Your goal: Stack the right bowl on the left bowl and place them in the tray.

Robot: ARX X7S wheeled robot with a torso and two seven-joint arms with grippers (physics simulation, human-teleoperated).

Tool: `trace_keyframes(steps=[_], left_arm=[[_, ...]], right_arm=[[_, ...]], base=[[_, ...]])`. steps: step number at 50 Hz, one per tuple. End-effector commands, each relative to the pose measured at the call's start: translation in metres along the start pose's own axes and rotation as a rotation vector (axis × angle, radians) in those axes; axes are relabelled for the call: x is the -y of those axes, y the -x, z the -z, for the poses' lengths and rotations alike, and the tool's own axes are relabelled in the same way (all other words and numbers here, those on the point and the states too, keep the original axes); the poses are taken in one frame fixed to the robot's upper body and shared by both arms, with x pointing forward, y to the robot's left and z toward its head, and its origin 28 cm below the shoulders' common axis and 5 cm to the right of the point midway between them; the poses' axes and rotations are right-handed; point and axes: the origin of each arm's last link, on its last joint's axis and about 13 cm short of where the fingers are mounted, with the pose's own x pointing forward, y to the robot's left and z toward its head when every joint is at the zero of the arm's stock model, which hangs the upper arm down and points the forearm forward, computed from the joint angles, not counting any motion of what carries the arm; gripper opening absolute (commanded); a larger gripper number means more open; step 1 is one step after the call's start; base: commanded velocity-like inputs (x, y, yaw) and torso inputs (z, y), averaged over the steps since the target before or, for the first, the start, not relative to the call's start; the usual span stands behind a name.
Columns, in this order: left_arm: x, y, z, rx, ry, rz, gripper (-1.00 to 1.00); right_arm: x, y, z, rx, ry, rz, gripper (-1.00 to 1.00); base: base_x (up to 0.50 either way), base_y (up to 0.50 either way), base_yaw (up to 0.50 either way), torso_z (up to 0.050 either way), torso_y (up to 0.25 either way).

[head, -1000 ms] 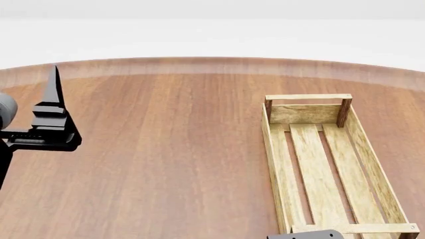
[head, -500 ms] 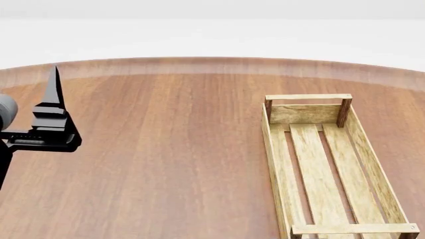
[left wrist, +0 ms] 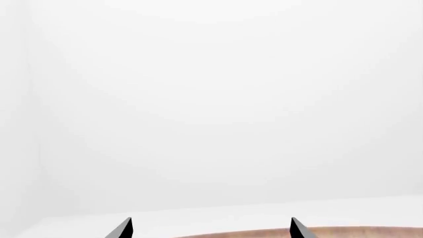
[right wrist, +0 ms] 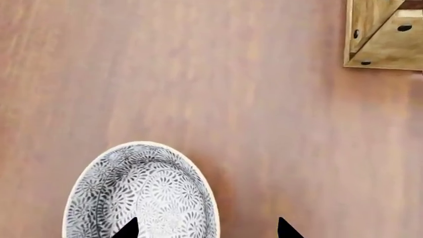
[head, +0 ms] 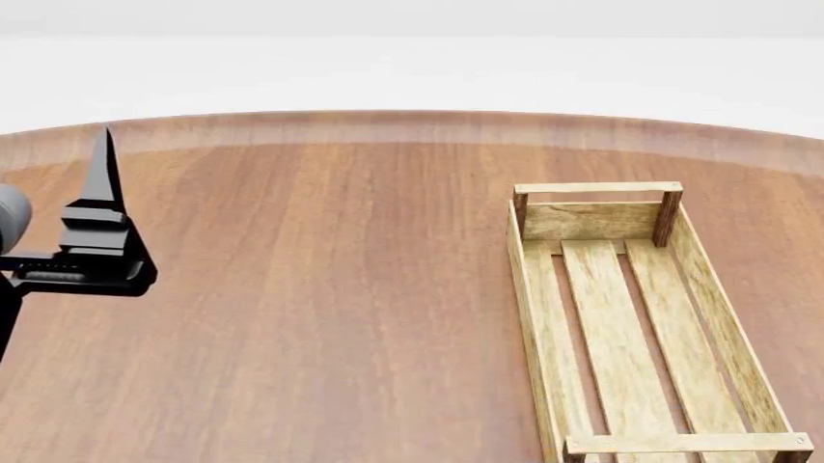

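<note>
Grasping of a bowl [right wrist: 142, 193] looks like the step in hand: the right wrist view shows a grey patterned bowl on the worktop [right wrist: 198, 74], with the right gripper [right wrist: 205, 229] spread wide above it, one fingertip over the bowl's inside and the other beyond its rim. Which of the two bowls this is cannot be told. The next move likely calls for lowering so the rim sits between the fingers. The tray [head: 638, 318] lies empty on the head view's right; a corner shows near the bowl. The left gripper [left wrist: 208, 228] is spread wide, raised and pointing away. Nothing stands in the way.
</note>
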Motion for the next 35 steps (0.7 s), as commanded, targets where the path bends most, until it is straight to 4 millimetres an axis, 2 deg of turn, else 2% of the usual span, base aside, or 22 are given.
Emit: trace_keyframes(steps=[1,22,23,35], left_arm=[[-0.002,-0.002,0.0,0.004,0.016,-0.009,1.0],[-0.001,-0.001,-0.001,0.004,0.012,0.0,1.0],[0.0,0.0,-0.001,0.004,0.012,0.001,1.0],[-0.001,0.0,0.0,0.003,0.011,-0.001,1.0]], right_arm=[[0.001,-0.018,0.003,-0.011,-0.044,-0.044,1.0],[0.001,-0.031,0.014,-0.053,-0.043,-0.063,1.0],[0.001,-0.031,0.013,-0.049,-0.045,-0.061,-1.0],[0.001,-0.032,0.014,-0.046,-0.039,-0.067,-1.0]], base=[[0.0,0.0,0.0,0.0,0.0],[0.0,0.0,0.0,0.0,0.0],[0.0,0.0,0.0,0.0,0.0],[0.0,0.0,0.0,0.0,0.0]])
